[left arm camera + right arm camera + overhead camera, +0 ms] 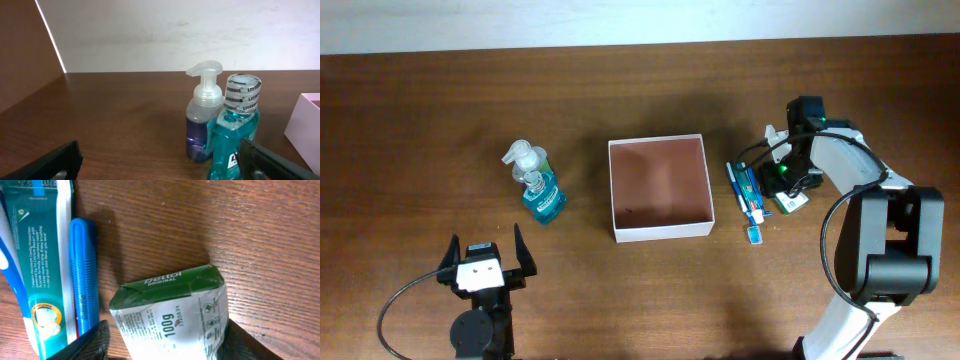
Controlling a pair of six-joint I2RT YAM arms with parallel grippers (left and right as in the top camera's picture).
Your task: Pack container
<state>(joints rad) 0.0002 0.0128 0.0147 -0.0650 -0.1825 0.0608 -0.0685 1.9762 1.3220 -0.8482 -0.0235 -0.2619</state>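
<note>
1. I see the container [660,190] flat at mid-bench [420,120].
2. Right hand [165,347] straddles the Dettol soap pack [170,310], just right of the container. I can't tell if it's clamped.
3. Left hand [485,258] is front-left, wide open, holding nothing.

I see: clear pump bottle [204,117], purple liquid, just behind teal Listerine bottle [234,137]; container [301,125] wall at right edge; brown table [125,115].
</note>
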